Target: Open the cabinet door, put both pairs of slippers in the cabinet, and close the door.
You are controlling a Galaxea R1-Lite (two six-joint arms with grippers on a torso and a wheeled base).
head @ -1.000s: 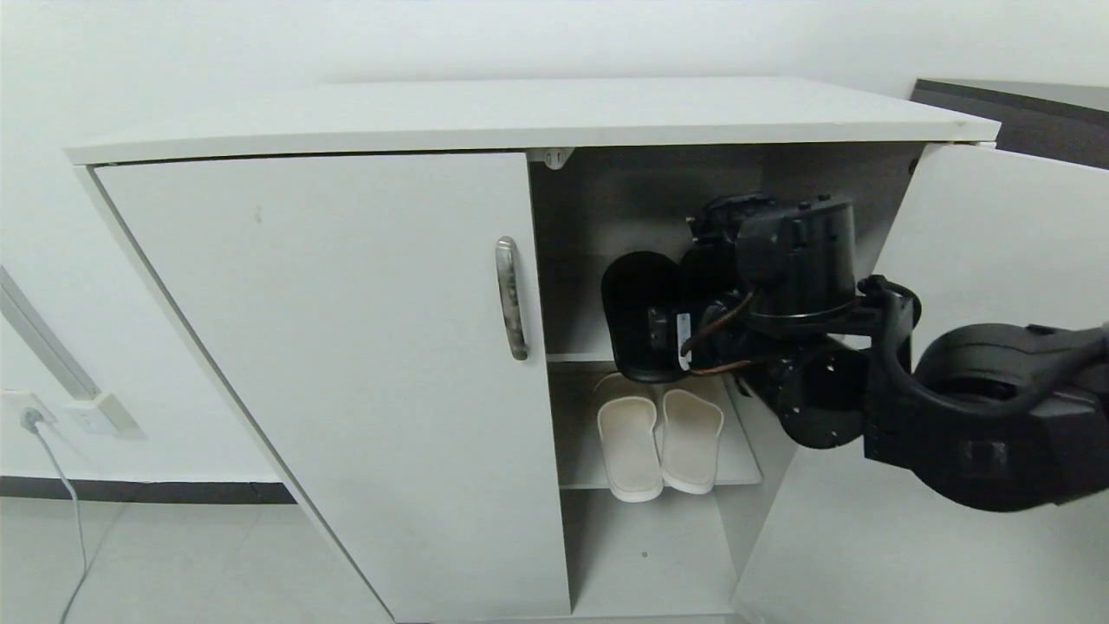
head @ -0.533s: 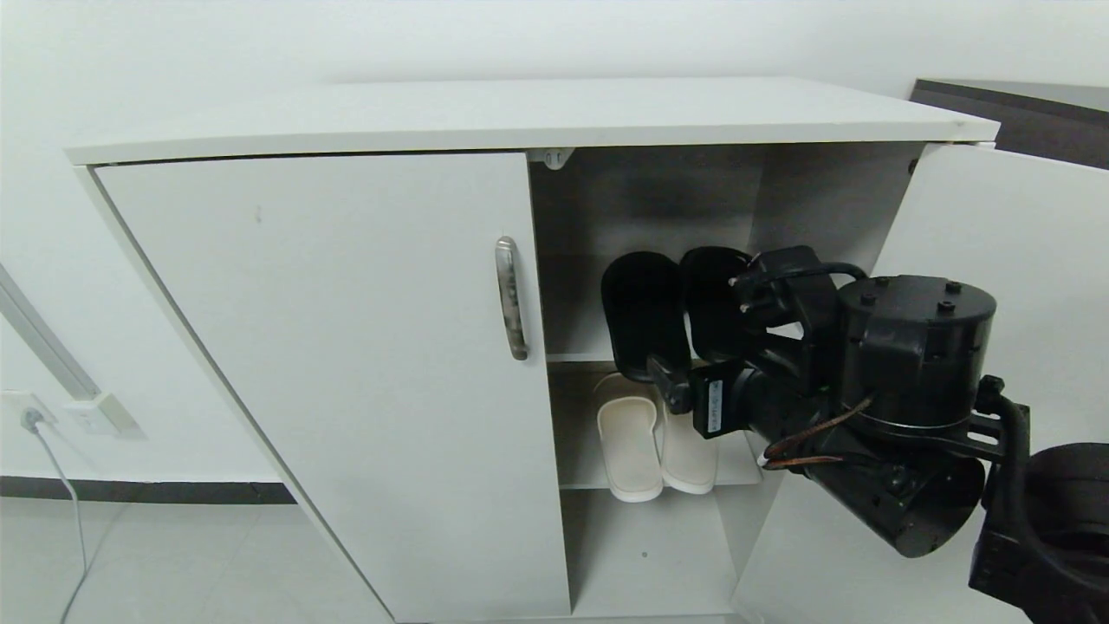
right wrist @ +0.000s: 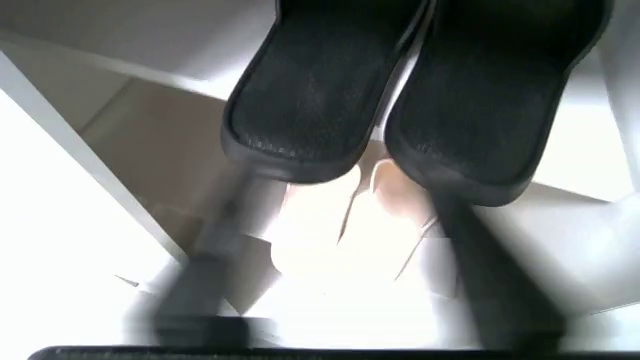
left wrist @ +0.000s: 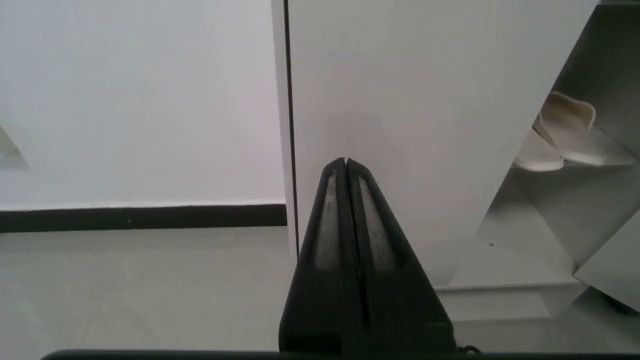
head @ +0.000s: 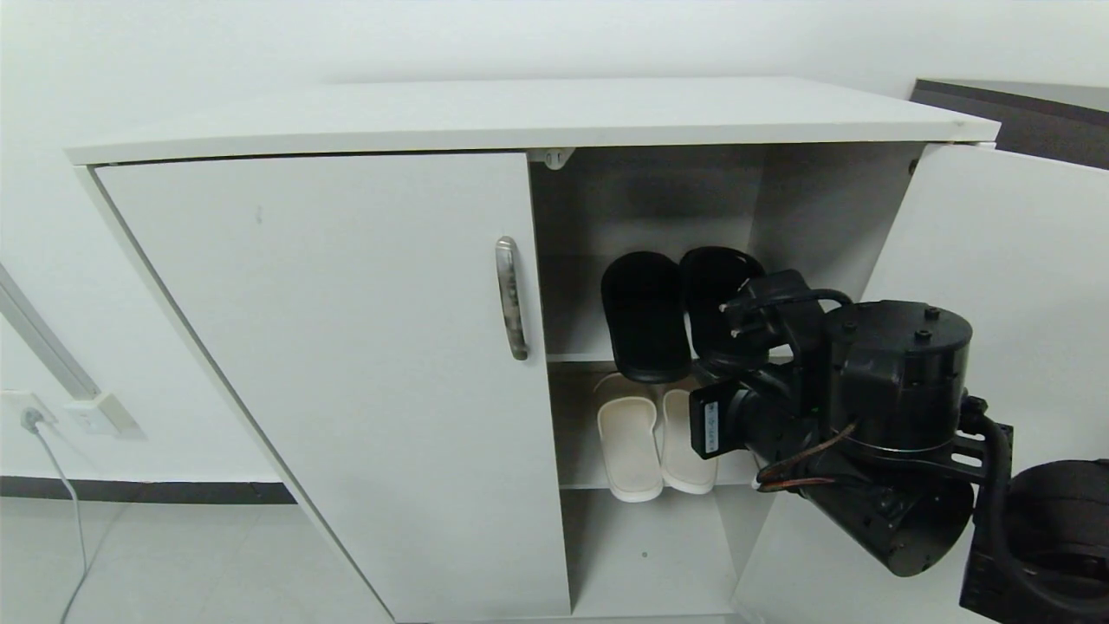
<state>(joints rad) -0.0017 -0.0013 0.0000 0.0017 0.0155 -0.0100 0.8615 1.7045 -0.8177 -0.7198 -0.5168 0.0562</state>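
Observation:
The white cabinet [head: 520,113] has its left door [head: 346,347] closed and its right door [head: 996,260] swung open. A black pair of slippers [head: 645,321] lies on the upper shelf with the heels hanging over the shelf edge. On the shelf below lies a white pair of slippers [head: 641,442]. My right arm [head: 866,407] is in front of the opening, just below and before the black pair [right wrist: 400,90]. My right gripper [right wrist: 340,215] is nearly shut and holds nothing. Low beside the closed door, my left gripper [left wrist: 345,200] is shut and empty.
The closed door carries a metal handle [head: 511,299] at its inner edge. A wall socket with a cable [head: 30,420] sits low on the left wall. A dark desk [head: 1022,113] stands behind the cabinet on the right. Bare floor [left wrist: 150,290] lies before the cabinet.
My right gripper has drawn back out of the cabinet and dropped lower, leaving the black slippers resting on the upper shelf. The doors and the white pair have stayed put.

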